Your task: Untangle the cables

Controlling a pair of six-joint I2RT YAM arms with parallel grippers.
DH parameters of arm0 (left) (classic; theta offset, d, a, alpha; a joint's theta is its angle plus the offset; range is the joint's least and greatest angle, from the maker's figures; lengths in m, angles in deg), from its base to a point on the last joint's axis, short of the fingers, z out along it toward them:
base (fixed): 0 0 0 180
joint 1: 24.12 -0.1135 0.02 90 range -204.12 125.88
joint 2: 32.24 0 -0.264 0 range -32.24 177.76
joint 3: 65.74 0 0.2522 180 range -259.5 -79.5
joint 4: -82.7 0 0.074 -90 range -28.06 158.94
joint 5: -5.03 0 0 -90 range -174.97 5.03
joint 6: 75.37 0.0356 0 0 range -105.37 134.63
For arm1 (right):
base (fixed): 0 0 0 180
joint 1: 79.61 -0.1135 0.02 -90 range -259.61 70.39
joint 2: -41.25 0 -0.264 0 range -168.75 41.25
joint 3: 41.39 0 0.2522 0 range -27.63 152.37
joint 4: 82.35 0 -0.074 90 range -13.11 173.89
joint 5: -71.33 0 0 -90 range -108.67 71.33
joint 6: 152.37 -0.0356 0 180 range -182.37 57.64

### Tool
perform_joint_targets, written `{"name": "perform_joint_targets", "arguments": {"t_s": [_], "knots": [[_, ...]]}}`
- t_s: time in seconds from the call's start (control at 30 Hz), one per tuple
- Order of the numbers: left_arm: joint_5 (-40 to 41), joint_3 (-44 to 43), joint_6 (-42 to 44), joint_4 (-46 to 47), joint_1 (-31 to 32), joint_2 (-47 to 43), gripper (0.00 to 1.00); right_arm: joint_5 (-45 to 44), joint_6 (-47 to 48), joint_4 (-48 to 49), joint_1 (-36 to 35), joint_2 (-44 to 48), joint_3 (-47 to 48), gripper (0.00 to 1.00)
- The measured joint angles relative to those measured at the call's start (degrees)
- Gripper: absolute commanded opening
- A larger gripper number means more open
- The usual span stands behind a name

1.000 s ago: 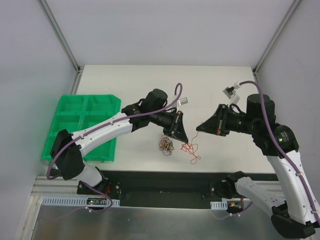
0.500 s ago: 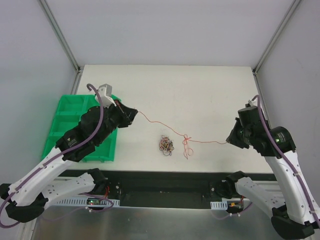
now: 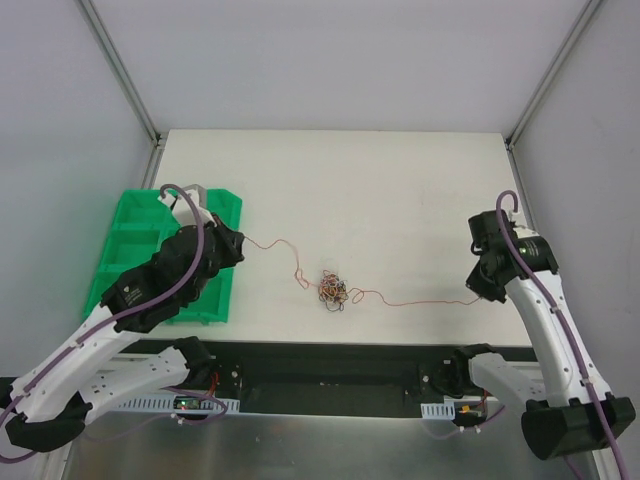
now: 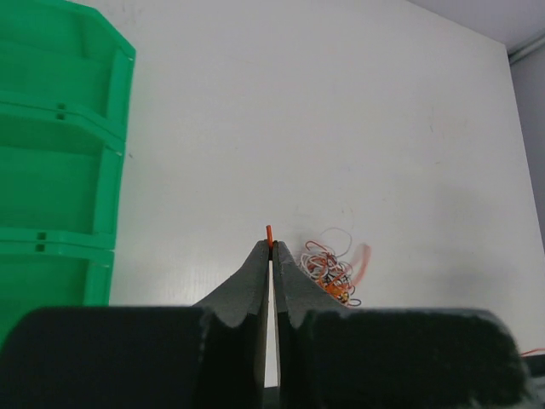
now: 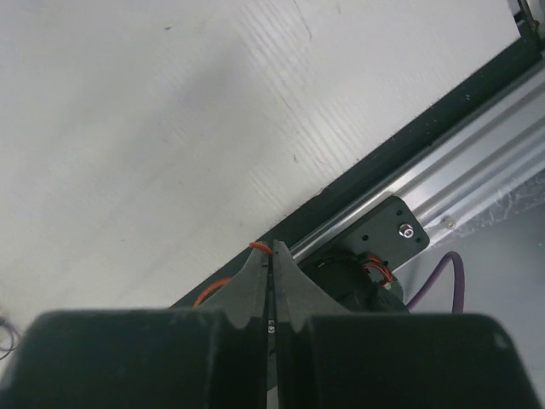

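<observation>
The cables lie as a small tangle (image 3: 333, 289) of orange, white and black wires at the table's middle front; it also shows right of my left fingers, tangle (image 4: 334, 269). One long orange cable (image 3: 410, 299) runs slack and wavy through it from side to side. My left gripper (image 3: 240, 241) is shut on its left end, whose orange tip (image 4: 269, 232) pokes out between the fingertips of the left gripper (image 4: 272, 246). At the table's right front, my right gripper (image 3: 479, 294) is shut on the other end; an orange loop (image 5: 261, 247) shows at the tips of the right gripper (image 5: 272, 248).
A green compartment tray (image 3: 146, 228) sits at the left edge, right beside my left gripper, and fills the left of the left wrist view as the tray (image 4: 51, 170). The table's black front rail (image 5: 375, 162) and a mounting bracket (image 5: 400, 232) lie under the right gripper.
Both arms swung apart from the middle, drawing the orange cable out across the table. Taut half a second ago, it now hangs slack and wavy, touching the tangle.
</observation>
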Motion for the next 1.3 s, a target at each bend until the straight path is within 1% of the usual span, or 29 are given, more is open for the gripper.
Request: {"name": "perform_joint_targets", "arguments": {"t_s": [0.1, 0.17, 0.23, 0.33, 0.43, 0.53, 0.67, 0.73, 0.87, 0.97, 1.17, 1.23, 1.3], "knots": [[2.8, -0.6, 0.7, -1.9, 0.0, -1.9, 0.0, -1.3, 0.9, 1.2, 2.2, -2.9, -2.4, 0.03], [2.8, -1.4, 1.6, -2.6, 0.0, -2.8, 0.0, -0.8, 3.2, 2.8, 2.7, -5.8, -3.4, 0.0], [1.5, -2.6, 2.3, -2.8, 0.0, -2.8, 0.0, 1.6, 5.6, 5.0, 2.7, -9.8, -3.6, 0.0], [-1.2, -3.7, 2.6, -2.9, 0.0, -1.8, 0.0, 2.7, 7.4, 7.1, 2.7, -12.9, -3.7, 0.0], [-2.1, -3.8, 2.8, -3.2, 0.0, -1.2, 0.0, 1.7, 8.6, 8.3, 2.7, -13.4, -3.7, 0.0], [-1.2, -4.8, 4.5, -4.1, 0.0, -0.9, 0.0, 0.0, 9.0, 8.2, 3.4, -13.3, -3.7, 0.01], [5.4, -7.9, 7.8, -5.8, 0.0, -1.8, 0.0, -2.1, 9.2, 8.2, 6.8, -13.3, -3.7, 0.0], [10.8, -9.7, 10.1, -6.6, 0.0, -3.3, 0.0, -2.6, 9.7, 8.2, 9.0, -13.3, -3.5, 0.0], [17.3, -13.3, 14.7, -7.5, 0.0, -6.7, 0.0, -2.8, 11.3, 8.2, 12.2, -14.0, -1.4, 0.0], [19.5, -14.9, 16.7, -7.4, 0.0, -8.6, 0.0, -2.1, 12.7, 8.9, 12.8, -15.1, 0.9, 0.0], [19.3, -14.5, 16.4, -7.8, 0.0, -9.3, 0.0, 3.3, 15.8, 11.0, 12.8, -15.2, 1.4, 0.01], [19.0, -14.2, 16.2, -8.1, 0.0, -9.3, 0.0, 4.5, 16.6, 11.4, 12.8, -15.2, 1.4, 0.15], [18.5, -14.2, 15.9, -8.3, 0.0, -9.1, 0.0, 6.2, 17.9, 12.1, 12.8, -15.2, 1.1, 0.38]]}}
